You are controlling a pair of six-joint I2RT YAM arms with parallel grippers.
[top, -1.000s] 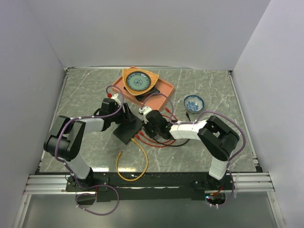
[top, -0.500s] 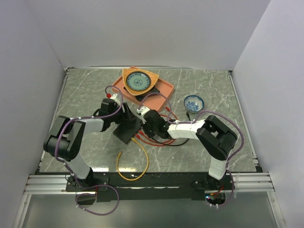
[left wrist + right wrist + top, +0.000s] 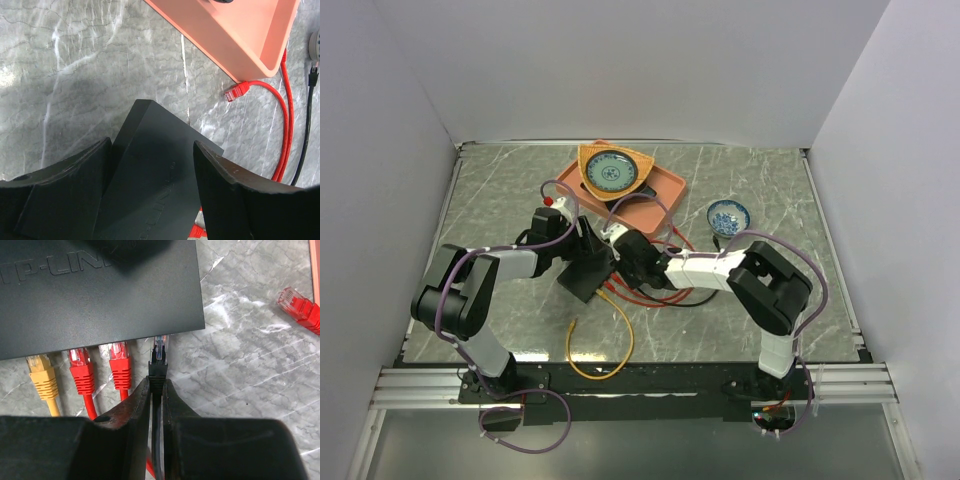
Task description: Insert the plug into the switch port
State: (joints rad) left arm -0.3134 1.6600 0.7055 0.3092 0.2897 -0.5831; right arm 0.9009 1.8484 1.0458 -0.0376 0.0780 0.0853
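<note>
The flat black switch [image 3: 100,290] lies on the marble table [image 3: 500,200]. A yellow plug [image 3: 42,375] and two red plugs [image 3: 80,370] sit in ports along its near edge. My right gripper [image 3: 156,380] is shut on the black plug [image 3: 159,360]. The plug's clear tip touches that edge just right of the red plugs. The port openings face my right gripper. My left gripper [image 3: 151,145] is part open around the switch's far end, one finger on each side. From above, both grippers [image 3: 585,245] [image 3: 620,268] meet at the switch [image 3: 588,278].
An orange tray [image 3: 655,190] with a patterned dish [image 3: 610,172] stands just behind the switch. A loose red plug [image 3: 236,91] lies by the tray corner. A blue bowl [image 3: 728,216] sits right. Red cable loops [image 3: 665,295] and a yellow cable [image 3: 610,350] trail toward the front.
My right gripper has moved left toward the switch, bringing the black plug up to its edge. The left gripper and the switch have stayed put.
</note>
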